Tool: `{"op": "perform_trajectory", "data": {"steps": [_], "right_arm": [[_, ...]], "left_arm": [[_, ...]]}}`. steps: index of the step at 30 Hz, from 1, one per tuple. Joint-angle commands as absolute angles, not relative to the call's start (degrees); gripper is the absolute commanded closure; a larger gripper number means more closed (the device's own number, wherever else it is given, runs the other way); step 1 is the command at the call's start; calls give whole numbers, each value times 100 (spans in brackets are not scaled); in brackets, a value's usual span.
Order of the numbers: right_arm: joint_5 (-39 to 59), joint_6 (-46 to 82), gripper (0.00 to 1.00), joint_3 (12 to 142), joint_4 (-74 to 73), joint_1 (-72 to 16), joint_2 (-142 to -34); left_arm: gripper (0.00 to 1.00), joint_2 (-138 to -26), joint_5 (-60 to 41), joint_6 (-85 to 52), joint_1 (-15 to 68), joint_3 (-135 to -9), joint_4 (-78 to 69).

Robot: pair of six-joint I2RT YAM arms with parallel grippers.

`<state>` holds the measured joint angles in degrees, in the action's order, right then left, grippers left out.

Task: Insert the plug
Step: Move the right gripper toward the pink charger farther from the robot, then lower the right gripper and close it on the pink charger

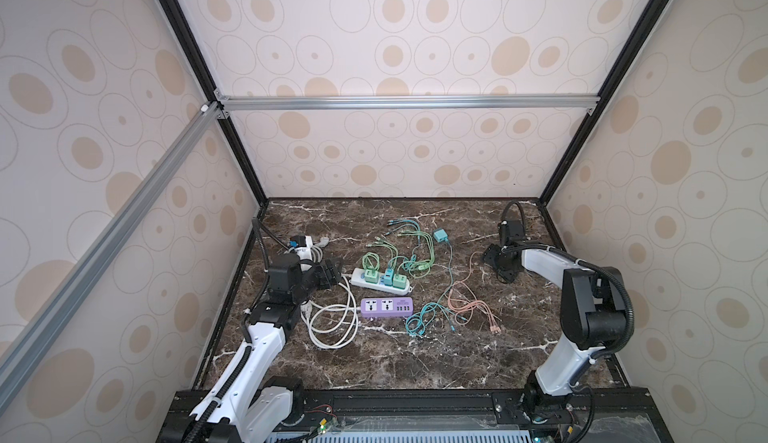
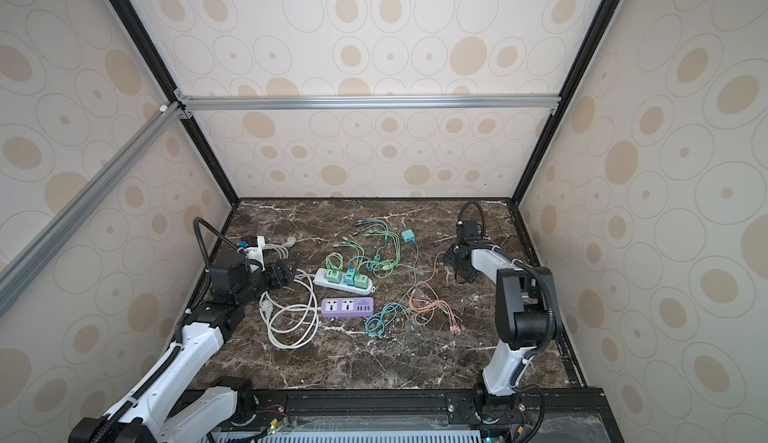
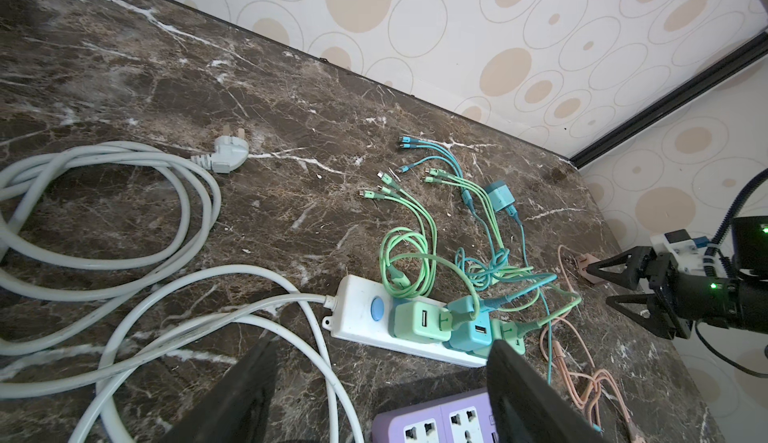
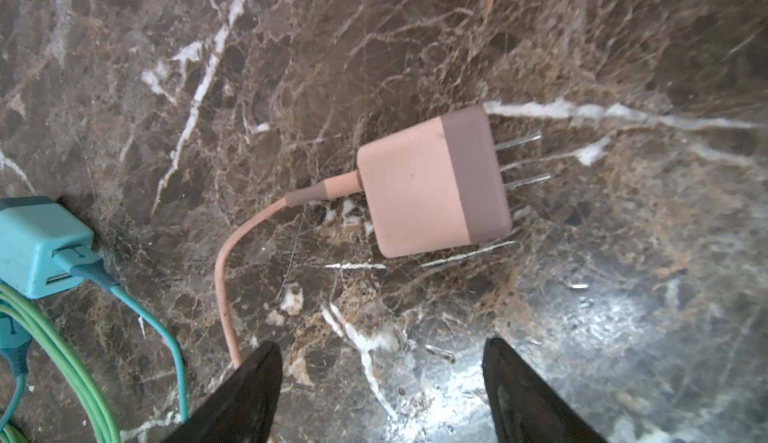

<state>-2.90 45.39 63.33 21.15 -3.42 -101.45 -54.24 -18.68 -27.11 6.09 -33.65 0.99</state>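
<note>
Right gripper (image 4: 381,341) jaws spread, empty; pink charger plug (image 4: 434,183) just ahead, my nearer arm. Prongs lie along jaw-closing line. In top view, purple power strip (image 1: 386,307) at gripper's 8 o'clock.

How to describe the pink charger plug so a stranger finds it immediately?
Start at the marble table, on its right side, where the right gripper hovers. Before its open fingers lies the pink plug, the only pink block, prongs bare.

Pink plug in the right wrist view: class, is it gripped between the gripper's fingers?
No, the pink plug lies loose on the marble table, clear of the open right gripper.
</note>
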Motion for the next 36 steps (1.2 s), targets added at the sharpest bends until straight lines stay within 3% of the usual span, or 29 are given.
{"op": "perform_trajectory", "data": {"steps": [1, 25, 36], "right_arm": [[-234, 4861, 20, 6469, 2020, -240, -10283], [-675, 5462, 20, 7456, 2224, 6, -11207], [-877, 5895, 26, 7916, 2537, 114, -11640]], "left_arm": [[20, -5344, -1800, -2532, 554, -3389, 125], [20, -5142, -1846, -2637, 554, -3208, 71], [20, -5019, -1803, -2586, 554, -3201, 174]]}}
